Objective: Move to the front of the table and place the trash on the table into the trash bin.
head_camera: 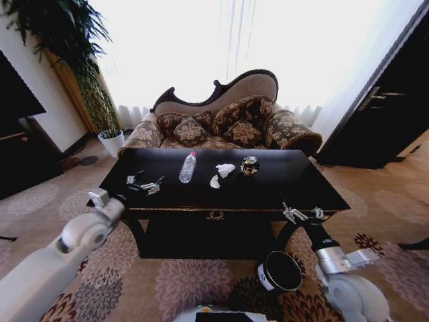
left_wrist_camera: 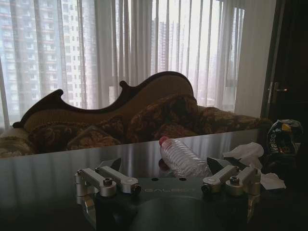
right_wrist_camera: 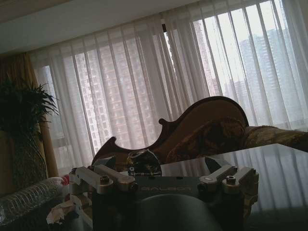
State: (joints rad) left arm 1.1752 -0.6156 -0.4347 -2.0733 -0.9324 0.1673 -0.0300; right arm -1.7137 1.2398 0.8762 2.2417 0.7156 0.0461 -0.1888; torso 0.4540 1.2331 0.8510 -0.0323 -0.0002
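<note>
Head view: a glossy black rectangular table (head_camera: 281, 176) before a patterned sofa (head_camera: 228, 121); crumpled white paper scraps (head_camera: 224, 170) and a dark shiny round item (head_camera: 250, 165) lie mid-table beside a clear plastic bottle (head_camera: 188, 167). The left gripper (head_camera: 145, 184) hovers over the table's left part, jaws wide, well short of the scraps. The right gripper (head_camera: 303, 213) sits at the front right edge, jaws wide, beyond the dark cylindrical trash bin (head_camera: 279, 272).

Left wrist view: scraps (left_wrist_camera: 246, 152) lie beyond the spread fingers (left_wrist_camera: 107, 180).

Right wrist view: the round item (right_wrist_camera: 144, 162) lies ahead between the jaws.

The table (head_camera: 281, 181) fills the middle of the frame, a sofa (head_camera: 224, 121) behind it. On the table, a bottle (head_camera: 188, 167) lies left of centre; paper scraps (head_camera: 222, 174) sit just right of it, a round item (head_camera: 250, 166) further right. The trash bin (head_camera: 279, 272) stands on the floor, lower right, before the table.
</note>
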